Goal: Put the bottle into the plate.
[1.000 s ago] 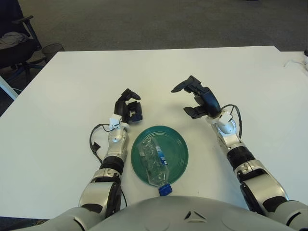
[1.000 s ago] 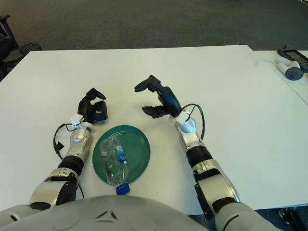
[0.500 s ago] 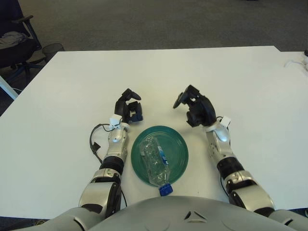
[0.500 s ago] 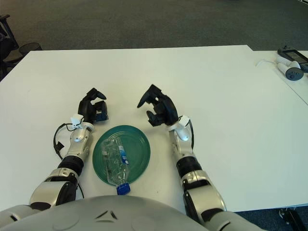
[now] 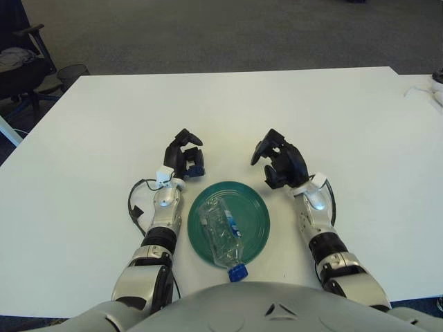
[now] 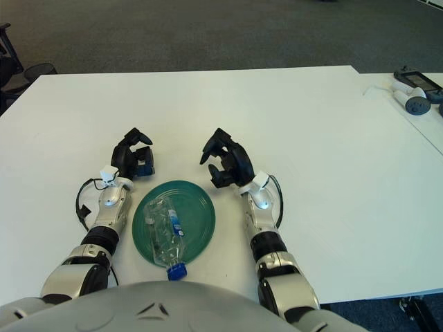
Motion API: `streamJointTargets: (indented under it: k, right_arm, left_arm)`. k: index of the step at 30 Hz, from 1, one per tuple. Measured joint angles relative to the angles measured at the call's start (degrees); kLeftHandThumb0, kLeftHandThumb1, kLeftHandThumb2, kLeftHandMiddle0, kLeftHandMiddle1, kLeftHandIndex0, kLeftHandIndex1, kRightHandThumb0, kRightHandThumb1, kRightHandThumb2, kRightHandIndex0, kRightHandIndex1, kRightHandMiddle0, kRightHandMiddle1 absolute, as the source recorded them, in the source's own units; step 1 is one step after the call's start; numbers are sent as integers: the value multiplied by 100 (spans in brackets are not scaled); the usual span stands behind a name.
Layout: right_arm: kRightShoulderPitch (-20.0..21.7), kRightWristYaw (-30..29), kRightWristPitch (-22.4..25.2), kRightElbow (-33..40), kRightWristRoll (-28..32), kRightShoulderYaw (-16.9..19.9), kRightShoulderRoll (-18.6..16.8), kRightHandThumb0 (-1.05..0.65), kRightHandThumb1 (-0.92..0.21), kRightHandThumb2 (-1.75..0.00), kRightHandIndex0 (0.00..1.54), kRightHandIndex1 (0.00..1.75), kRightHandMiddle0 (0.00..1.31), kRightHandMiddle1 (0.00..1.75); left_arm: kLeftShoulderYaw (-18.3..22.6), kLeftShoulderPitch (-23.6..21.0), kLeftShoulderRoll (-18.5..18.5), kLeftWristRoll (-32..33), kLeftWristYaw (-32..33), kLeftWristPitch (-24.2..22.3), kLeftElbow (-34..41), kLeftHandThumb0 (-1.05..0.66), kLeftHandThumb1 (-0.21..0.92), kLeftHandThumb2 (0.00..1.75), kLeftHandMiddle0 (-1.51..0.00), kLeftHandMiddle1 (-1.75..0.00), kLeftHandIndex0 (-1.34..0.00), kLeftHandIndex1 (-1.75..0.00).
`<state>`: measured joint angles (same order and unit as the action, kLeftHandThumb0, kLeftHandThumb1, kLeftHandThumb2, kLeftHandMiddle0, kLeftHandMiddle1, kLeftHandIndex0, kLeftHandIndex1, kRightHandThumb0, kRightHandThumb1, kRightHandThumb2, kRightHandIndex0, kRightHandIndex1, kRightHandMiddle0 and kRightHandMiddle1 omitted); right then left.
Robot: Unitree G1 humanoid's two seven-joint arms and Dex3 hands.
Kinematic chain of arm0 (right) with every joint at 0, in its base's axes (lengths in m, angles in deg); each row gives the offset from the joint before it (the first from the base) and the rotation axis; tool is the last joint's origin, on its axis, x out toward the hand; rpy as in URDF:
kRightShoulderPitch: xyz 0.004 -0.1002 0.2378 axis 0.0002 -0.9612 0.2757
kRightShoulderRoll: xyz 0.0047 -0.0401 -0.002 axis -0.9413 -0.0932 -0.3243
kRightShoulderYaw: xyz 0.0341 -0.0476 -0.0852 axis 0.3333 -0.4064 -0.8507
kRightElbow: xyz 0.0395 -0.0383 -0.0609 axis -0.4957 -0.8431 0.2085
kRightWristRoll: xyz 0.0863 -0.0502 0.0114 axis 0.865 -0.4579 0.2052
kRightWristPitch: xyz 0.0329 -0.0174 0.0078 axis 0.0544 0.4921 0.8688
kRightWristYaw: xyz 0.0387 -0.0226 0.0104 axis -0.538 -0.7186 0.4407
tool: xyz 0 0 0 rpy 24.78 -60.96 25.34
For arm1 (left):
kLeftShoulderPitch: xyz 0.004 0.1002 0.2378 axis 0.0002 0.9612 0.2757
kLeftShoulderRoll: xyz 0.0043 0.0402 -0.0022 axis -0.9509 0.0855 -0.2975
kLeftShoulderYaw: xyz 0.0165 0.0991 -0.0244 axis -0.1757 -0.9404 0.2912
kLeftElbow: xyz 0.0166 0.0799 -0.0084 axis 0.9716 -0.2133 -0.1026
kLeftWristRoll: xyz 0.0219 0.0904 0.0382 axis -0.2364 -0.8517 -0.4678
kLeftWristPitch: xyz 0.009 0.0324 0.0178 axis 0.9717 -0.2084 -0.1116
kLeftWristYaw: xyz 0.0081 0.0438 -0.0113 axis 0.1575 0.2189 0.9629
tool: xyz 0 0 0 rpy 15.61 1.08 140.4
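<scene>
A clear plastic bottle [image 5: 221,234] with a blue cap [image 5: 237,272] lies on its side in the green plate [image 5: 255,214], near the table's front edge. The cap end sticks out over the plate's near rim. My left hand [image 5: 185,156] rests on the table just left of the plate's far rim, fingers relaxed and empty. My right hand [image 5: 279,160] is just right of the plate's far rim, fingers loosely curled, holding nothing.
The white table [image 5: 228,111] spreads wide behind the plate. A dark chair [image 5: 21,59] stands off the table's far left corner. White cables and small devices [image 6: 412,97] lie at the far right edge.
My right hand has drawn back toward me and leftward, its fingers curling in from a wide spread. It now sits beside the plate. The left hand and the bottle have not moved.
</scene>
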<state>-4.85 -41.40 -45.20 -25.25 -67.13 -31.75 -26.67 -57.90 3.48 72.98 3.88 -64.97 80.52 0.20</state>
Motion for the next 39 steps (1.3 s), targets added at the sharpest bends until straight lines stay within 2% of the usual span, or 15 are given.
streamJointTargets:
  k: [5, 9, 14, 23, 35, 38, 39]
  right_arm:
    - [82, -1161, 51, -164, -735, 72, -91, 0, -44, -108, 59, 158, 42, 161]
    - [141, -2005, 250, -284, -884, 242, -180, 0, -41, -114, 59, 165, 40, 162]
    - [166, -2690, 485, -314, -944, 377, -222, -1, -37, -121, 60, 173, 44, 158]
    - [170, -3350, 694, -298, -1023, 446, -245, -1, -34, -121, 61, 175, 51, 149]
    - [155, -4003, 701, -256, -1094, 606, -304, -1, -33, -121, 62, 175, 55, 144]
    - [116, -4095, 702, -178, -1108, 633, -321, -1, -36, -125, 51, 175, 48, 164]
    - [90, -4106, 704, -138, -1110, 637, -328, -1, -36, -125, 50, 175, 48, 166]
  left_arm:
    - [2, 113, -7, 1, 3, -58, 174, -54, 16, 151, -128, -175, -74, -175]
    - [1, 195, 8, 1, 7, -128, 260, -53, 17, 150, -128, -175, -73, -175]
    - [0, 280, 33, 3, 7, -194, 395, -53, 18, 148, -128, -175, -72, -175]
    - [1, 378, 54, 22, 7, -249, 566, -52, 19, 147, -128, -175, -72, -175]
    - [2, 455, 85, 41, 6, -329, 741, -52, 19, 147, -128, -175, -71, -175]
    - [2, 465, 90, 54, 6, -342, 771, -52, 19, 147, -128, -175, -72, -175]
    - [1, 470, 92, 55, 6, -347, 781, -52, 19, 147, -128, -175, -72, -175]
